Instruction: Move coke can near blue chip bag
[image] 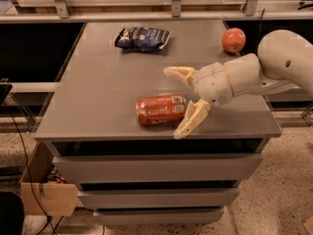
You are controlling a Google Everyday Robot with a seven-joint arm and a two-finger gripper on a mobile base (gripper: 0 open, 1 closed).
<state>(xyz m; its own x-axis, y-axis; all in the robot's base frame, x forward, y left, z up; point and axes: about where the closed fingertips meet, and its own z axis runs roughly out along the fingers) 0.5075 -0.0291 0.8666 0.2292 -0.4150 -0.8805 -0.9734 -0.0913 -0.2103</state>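
Red coke can (159, 109) lies on its side near the tabletop's (98, 92) front edge, well apart from the blue chip bag (143, 37) at the back. My gripper (174, 103) sits at its right end, jaws spread (nothing pinched yet); the reach is nearly done, so next I'd close around the can.

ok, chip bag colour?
The chip bag is dark navy blue with white print, camera view. The gripper is open at the right end of the coke can.
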